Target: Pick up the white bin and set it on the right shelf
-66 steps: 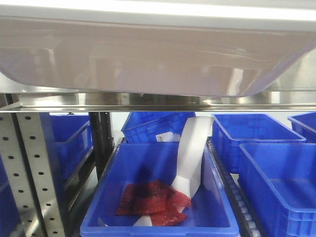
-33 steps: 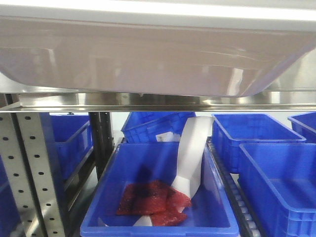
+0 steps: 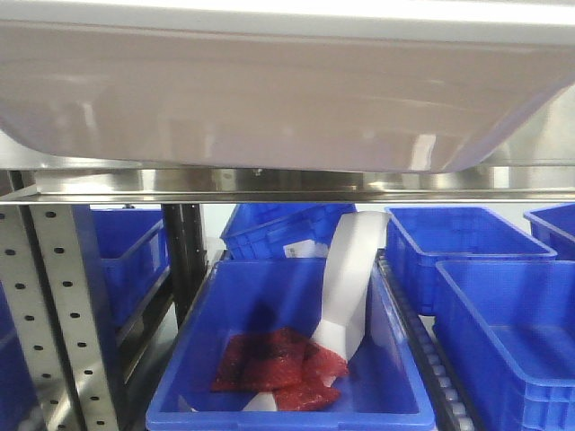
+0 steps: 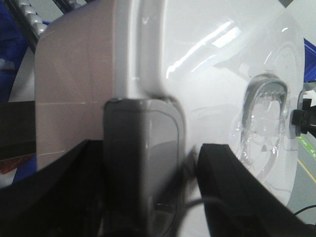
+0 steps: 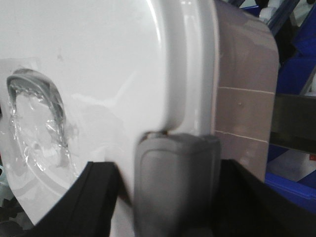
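Observation:
The white bin (image 3: 269,99) fills the top of the front view, its pale pinkish underside hanging just above the shiny steel front beam (image 3: 287,184) of the right shelf. In the left wrist view my left gripper (image 4: 148,197) is shut on the bin's grey end latch (image 4: 140,148), one black finger on each side. The glossy lid (image 4: 212,64) lies to the right of that latch. In the right wrist view my right gripper (image 5: 173,197) is shut on the opposite grey latch (image 5: 177,173), beside the bin's lid (image 5: 89,59). The front view shows neither gripper.
A perforated grey upright (image 3: 54,305) stands under the beam at the left. Below it sits a blue crate (image 3: 287,404) holding red packets (image 3: 274,359) and a white scoop-like piece (image 3: 346,278). More blue crates (image 3: 503,314) line the roller track at the right and behind.
In the front view the bin has risen slightly, with less of its white lid rim showing at the top. Everything under the beam is unchanged.

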Controlling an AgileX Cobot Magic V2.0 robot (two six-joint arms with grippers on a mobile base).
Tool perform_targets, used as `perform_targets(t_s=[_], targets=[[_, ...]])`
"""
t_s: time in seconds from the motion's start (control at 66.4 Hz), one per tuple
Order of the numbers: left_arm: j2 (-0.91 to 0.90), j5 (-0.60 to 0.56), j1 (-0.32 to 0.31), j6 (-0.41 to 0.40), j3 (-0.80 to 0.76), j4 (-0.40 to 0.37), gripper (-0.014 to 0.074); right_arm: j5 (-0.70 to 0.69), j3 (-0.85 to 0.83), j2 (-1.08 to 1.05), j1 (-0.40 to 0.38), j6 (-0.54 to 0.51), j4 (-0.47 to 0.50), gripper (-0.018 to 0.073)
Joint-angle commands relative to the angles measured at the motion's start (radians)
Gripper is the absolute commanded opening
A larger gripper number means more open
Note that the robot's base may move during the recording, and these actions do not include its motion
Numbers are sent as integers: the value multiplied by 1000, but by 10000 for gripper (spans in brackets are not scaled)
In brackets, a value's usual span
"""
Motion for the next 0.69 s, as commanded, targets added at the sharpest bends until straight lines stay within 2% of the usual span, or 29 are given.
perform_targets(t_s=[0.0,0.226,0.422,0.678], targets=[[-12,186,-37,9,-35,-191,242,106,-30,-14,19,-13,221,361],[-12,162,-37,9,-35,-200,242,82,-30,-14,19,-13,231,361],[13,96,-37,9,-35,-284,243,50,-33,-6,19,-8,294,361],[112,88,-37,9,-75,-365,243,51,-137,99,19,19,345,362]])
